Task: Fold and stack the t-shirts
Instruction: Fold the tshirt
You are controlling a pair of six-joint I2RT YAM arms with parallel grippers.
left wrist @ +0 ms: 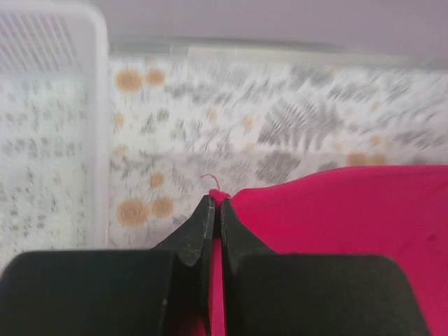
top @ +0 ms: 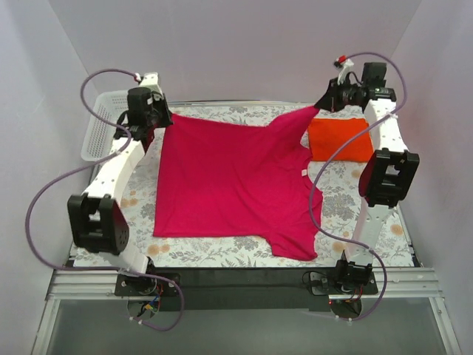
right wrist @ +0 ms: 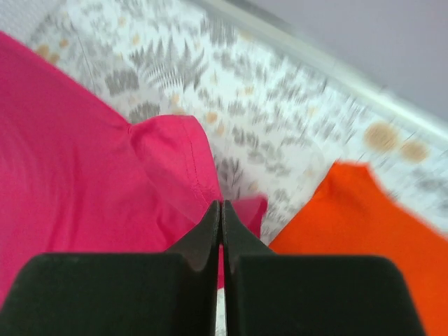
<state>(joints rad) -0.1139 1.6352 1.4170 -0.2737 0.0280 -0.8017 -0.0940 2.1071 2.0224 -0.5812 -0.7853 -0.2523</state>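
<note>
Left gripper (left wrist: pixel 215 204) clamps the far hem corner of the magenta t-shirt (top: pixel 229 185) and right gripper (right wrist: pixel 221 208) its far sleeve, seemingly to fold it. The folded orange t-shirt (top: pixel 340 139) waits by the right edge of the table (top: pixel 347 205).

pink tee (top: pixel 229 181) held up by both grippers; orange tee (top: pixel 340 138) folded far-right.

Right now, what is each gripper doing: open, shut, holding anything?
Left gripper: shut on the far left corner of the pink t-shirt.
Right gripper: shut on the pink t-shirt's far right corner, lifting it.
</note>
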